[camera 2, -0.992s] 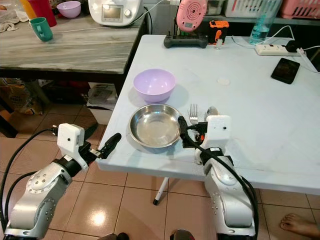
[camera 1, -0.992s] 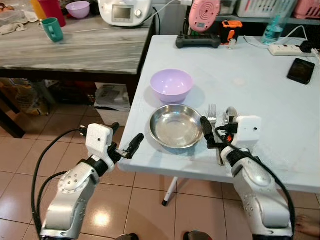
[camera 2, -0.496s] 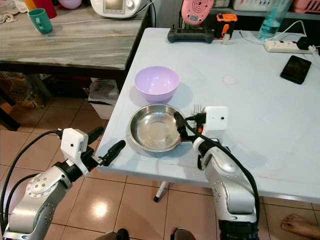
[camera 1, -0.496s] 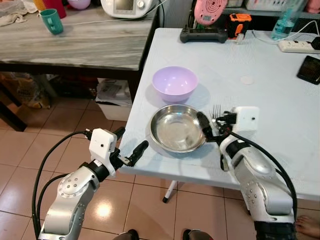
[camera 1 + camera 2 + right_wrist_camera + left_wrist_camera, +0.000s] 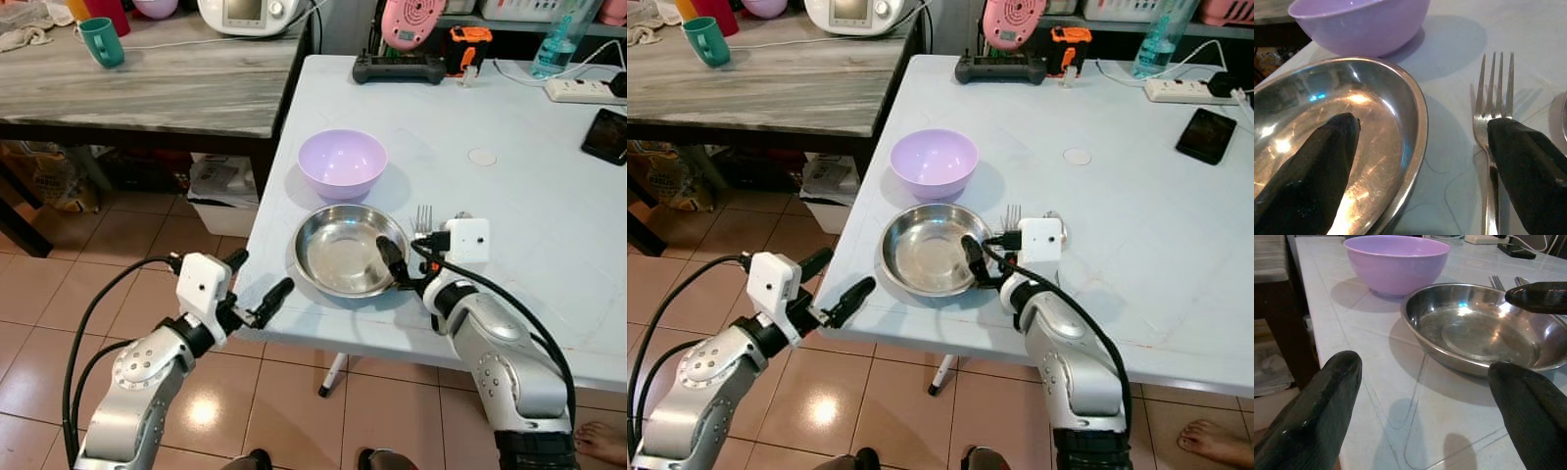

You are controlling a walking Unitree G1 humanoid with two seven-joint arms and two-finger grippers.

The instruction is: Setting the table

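A steel plate (image 5: 338, 253) lies near the front edge of the white table (image 5: 519, 186), and a purple bowl (image 5: 342, 163) stands just behind it. To the plate's right lie a fork (image 5: 423, 217) and a spoon (image 5: 460, 214), mostly hidden by my right wrist. My right gripper (image 5: 407, 271) is open astride the plate's right rim. In the right wrist view one finger (image 5: 1308, 171) sits inside the plate (image 5: 1366, 132) and the other over the fork (image 5: 1493, 98). My left gripper (image 5: 257, 279) is open at the table's left front edge, aimed at the plate (image 5: 1479, 333).
A wooden side table (image 5: 167, 83) on the left carries a green mug (image 5: 102, 42) and a white cooker (image 5: 257, 14). A controller (image 5: 404, 69), a power strip (image 5: 583, 90) and a phone (image 5: 607, 137) lie at the white table's back. A person's foot (image 5: 602, 441) rests on the tiled floor.
My right gripper has slid left from over the fork, so its fingers now straddle the plate's rim. The camera has tilted a little. The left arm has barely moved.
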